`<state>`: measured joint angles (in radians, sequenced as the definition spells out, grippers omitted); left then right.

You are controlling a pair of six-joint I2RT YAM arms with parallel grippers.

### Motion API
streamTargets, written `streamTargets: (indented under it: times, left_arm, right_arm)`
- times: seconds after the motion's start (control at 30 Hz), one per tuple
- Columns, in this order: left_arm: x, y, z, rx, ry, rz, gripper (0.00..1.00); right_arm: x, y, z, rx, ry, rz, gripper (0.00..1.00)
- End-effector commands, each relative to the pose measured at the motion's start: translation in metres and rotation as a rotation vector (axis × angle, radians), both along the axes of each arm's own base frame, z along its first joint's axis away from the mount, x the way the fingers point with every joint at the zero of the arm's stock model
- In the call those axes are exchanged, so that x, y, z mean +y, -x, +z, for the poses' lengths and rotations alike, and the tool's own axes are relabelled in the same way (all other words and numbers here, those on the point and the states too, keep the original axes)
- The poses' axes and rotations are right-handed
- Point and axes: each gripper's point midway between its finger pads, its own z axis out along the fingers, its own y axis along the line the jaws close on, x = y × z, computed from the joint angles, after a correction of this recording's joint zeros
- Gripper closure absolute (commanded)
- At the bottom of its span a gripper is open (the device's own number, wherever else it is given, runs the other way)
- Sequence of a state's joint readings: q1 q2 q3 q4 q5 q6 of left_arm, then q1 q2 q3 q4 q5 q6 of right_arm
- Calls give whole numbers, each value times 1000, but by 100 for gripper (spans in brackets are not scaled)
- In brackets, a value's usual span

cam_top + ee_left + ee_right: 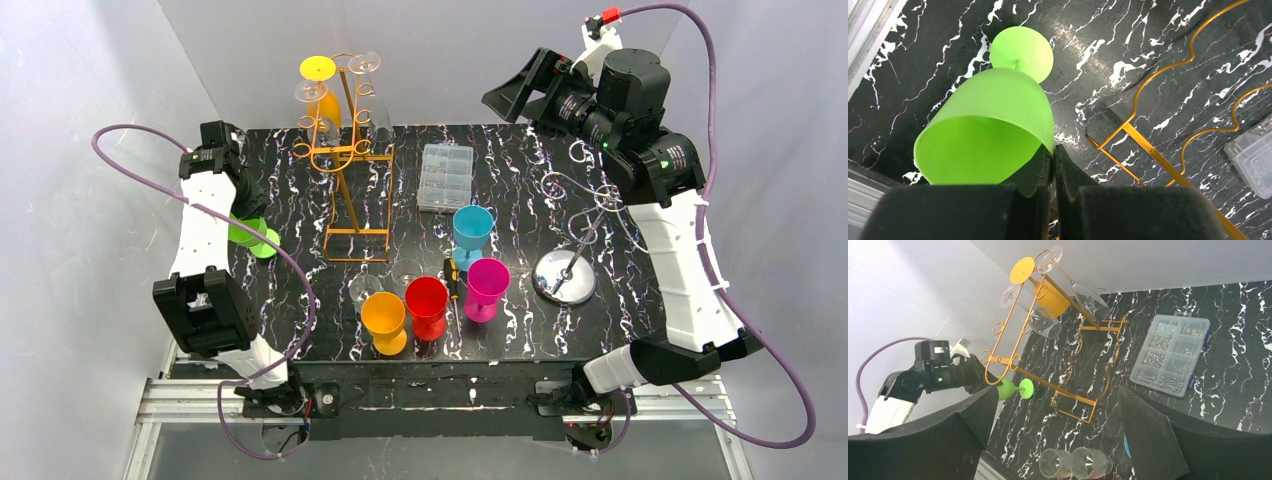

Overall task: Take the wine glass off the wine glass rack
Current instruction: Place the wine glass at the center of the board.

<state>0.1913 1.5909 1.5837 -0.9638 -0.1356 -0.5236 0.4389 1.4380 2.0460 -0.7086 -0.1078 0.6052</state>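
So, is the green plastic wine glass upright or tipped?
Roughly upright: the green plastic wine glass leans a little, rim pinched in the left pincer.

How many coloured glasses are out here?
6. The orange glass, red glass, pink glass and blue glass stand together up front; the green glass is pinched by the left gripper; the yellow glass hangs on the rack. Others could be hidden.

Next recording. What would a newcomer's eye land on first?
The green glass, pinched at its rim by the left claw near the table's left edge. Then the orange rack at the back, with a yellow glass and clear glasses hanging from it.
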Motion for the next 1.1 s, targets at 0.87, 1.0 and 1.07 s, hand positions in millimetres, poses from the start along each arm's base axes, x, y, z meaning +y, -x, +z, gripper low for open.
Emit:
streamTargets:
  times: [0.87,1.0,1.07]
  left_arm:
    - [5,-17,-14,3,33,-36,71]
    - [3,-21,-3,-25,37,-49,67]
    - [1,-23,0,-33,42,-55,64]
  right_arm:
    - [4,-7,-5,-22,14,17,2]
    - [5,-8,-5,-19,14,20,2]
    - [5,-8,-5,-20,14,21,1]
